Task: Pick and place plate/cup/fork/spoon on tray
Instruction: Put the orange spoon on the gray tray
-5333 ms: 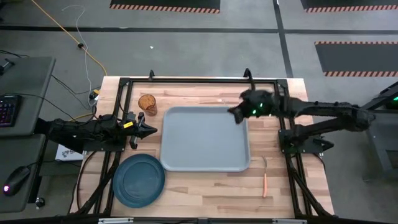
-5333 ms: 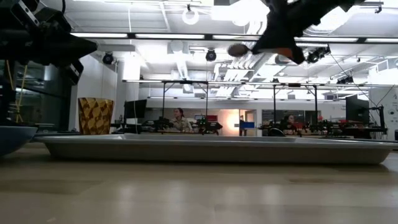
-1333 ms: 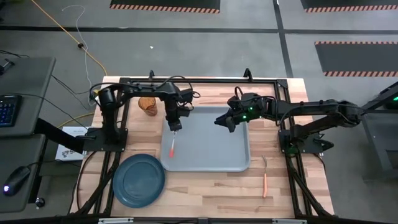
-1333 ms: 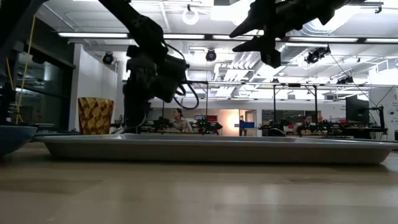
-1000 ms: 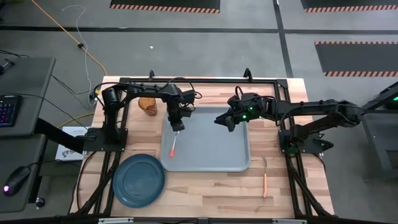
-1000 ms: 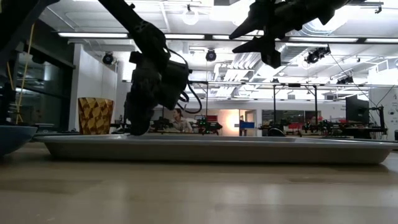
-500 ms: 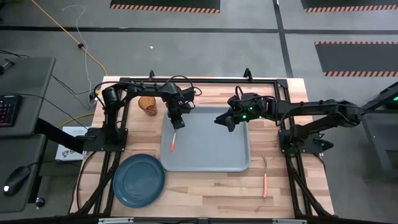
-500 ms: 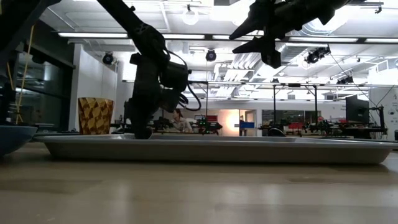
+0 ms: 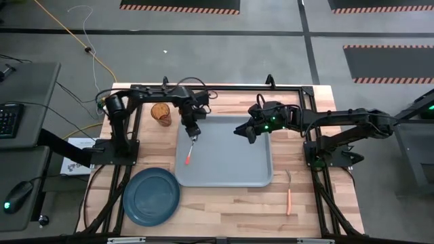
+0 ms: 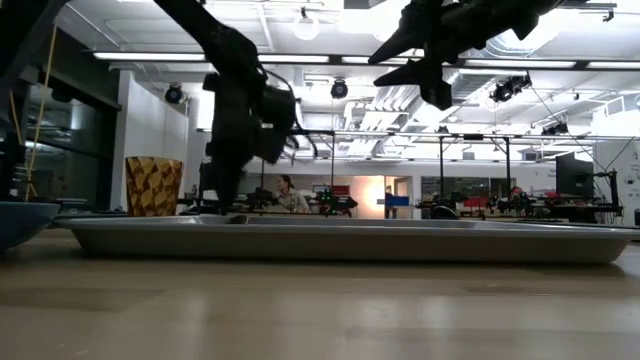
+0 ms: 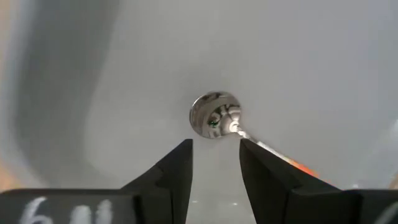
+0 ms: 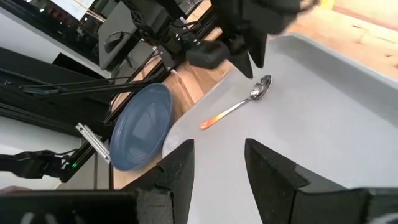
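We see the spoon lying flat on the grey tray, near its left edge, bowl toward the far rim and orange handle pointing at the near side. The left gripper hangs just above the bowl end, fingers spread with nothing between them; in the left wrist view the shiny bowl sits free beyond the two dark fingertips. We judge the spoon delivered, but the closing fingers fit a grasp rather than a release.

The right gripper hovers over the tray's far right part, also parted and empty, which we read as waiting clear of the other arm's work.

Three pieces sit off the tray: the amber cup on the wood just beside the far left corner, the blue plate at the near left, touching or nearly touching the tray's corner, and the fork on the wood to the right, well apart from both arms.

From table height the tray's raised rim hides the spoon entirely, and the plate is cut off at the picture's edge. We cannot tell there how high the left gripper stands above the tray floor.
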Tool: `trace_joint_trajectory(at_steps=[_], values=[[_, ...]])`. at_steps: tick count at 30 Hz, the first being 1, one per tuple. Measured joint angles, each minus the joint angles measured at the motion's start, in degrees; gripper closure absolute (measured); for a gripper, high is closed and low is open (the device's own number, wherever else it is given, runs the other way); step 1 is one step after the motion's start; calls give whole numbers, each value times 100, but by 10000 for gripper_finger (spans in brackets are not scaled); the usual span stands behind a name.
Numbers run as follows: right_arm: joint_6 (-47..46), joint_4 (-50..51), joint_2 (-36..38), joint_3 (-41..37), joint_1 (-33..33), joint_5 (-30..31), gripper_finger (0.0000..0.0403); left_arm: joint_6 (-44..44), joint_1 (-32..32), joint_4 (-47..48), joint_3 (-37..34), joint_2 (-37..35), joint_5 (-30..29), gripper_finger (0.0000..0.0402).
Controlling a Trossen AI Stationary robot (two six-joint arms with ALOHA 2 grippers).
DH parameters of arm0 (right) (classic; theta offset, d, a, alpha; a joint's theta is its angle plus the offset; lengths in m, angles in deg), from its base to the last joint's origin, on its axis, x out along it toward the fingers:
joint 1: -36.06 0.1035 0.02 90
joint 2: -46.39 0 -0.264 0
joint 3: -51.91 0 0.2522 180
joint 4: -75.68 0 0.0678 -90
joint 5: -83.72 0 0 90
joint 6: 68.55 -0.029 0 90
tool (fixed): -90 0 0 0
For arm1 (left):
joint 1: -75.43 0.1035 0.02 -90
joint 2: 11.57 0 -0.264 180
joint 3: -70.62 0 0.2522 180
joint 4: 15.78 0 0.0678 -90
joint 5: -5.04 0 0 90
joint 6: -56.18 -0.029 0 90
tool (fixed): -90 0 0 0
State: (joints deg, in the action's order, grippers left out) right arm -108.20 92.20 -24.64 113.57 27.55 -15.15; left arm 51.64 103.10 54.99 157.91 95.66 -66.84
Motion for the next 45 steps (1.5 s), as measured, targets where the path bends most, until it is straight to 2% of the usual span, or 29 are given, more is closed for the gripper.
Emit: trace_joint_trajectory(at_steps=[6, 10, 12, 14, 16, 18, 25, 37, 45], values=[[86, -63, 0, -2, 0, 154, 269, -31, 30, -517, 0, -704, 4, 320], [215, -198, 12, -4, 0, 151, 269, -258, -419, -1477, 7, -875, 18, 382], [257, -324, 32, -4, 0, 119, 269, -370, -695, -1934, 6, -826, -37, 395], [262, -459, 75, -7, 0, 88, 269, -531, -970, -2201, 12, -672, -328, 392], [263, -481, 116, -7, 0, 86, 269, -667, -1217, -2183, 7, -458, -776, 397], [263, -483, 140, -7, 0, 88, 269, -699, -1377, -2120, 5, -249, -960, 400], [261, -472, 140, -7, 0, 88, 269, -1043, -1506, -1799, -5, 137, -1008, 401], [261, -494, 140, -7, 0, 160, 269, -1467, -1000, -2572, -1079, -293, -1019, 401], [261, -473, 140, -7, 0, 182, 269, -1547, -875, -2590, -1268, -313, -1056, 401]])
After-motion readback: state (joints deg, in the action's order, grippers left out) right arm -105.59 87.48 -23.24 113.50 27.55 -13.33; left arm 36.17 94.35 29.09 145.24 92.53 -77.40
